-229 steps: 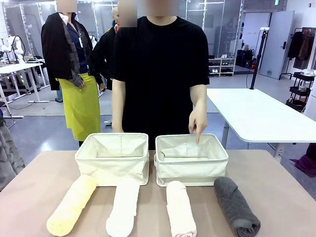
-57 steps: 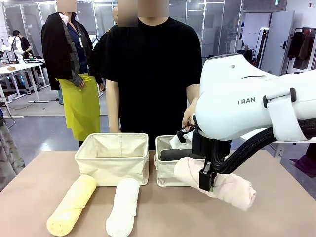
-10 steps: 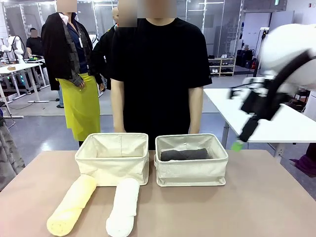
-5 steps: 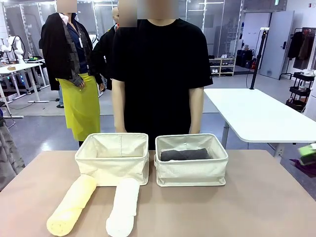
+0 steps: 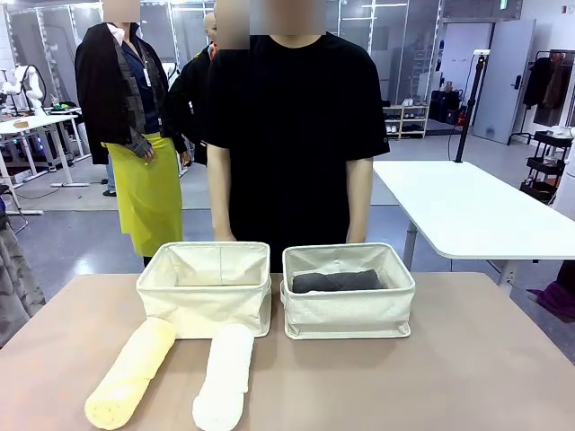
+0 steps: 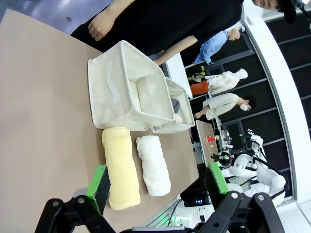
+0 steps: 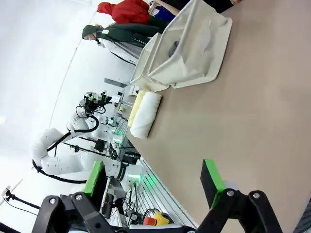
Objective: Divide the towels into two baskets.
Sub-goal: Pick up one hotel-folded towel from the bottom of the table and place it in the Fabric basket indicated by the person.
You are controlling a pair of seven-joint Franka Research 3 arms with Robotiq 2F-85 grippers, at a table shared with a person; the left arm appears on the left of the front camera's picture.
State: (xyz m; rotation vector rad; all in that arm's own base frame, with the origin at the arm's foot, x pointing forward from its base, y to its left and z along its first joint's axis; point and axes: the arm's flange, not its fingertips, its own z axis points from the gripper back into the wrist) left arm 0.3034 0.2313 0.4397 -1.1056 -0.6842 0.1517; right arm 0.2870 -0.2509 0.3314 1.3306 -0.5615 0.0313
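Observation:
Two cream baskets stand side by side at mid-table: the left basket (image 5: 205, 289) and the right basket (image 5: 349, 293). A dark grey towel (image 5: 334, 281) lies rolled in the right one; in the left wrist view a pinkish edge (image 6: 181, 118) shows beside the grey. The yellow towel (image 5: 131, 373) and the white towel (image 5: 225, 377) lie rolled on the table in front of the left basket. My left gripper (image 6: 158, 180) hangs open above the table, short of the yellow towel (image 6: 120, 167) and white towel (image 6: 154, 165). My right gripper (image 7: 153, 178) is open, holding nothing, far from the baskets (image 7: 194, 48).
A person in a black shirt (image 5: 287, 135) stands right behind the baskets, arms hanging down. The tan table (image 5: 485, 359) has bare room on its right half. A white table (image 5: 467, 211) stands at the back right, with other people farther off.
My right arm has swung away to the right and left the front view. The grey and pink towels have gone from the table into the right basket; the baskets and the yellow and white towels have not moved.

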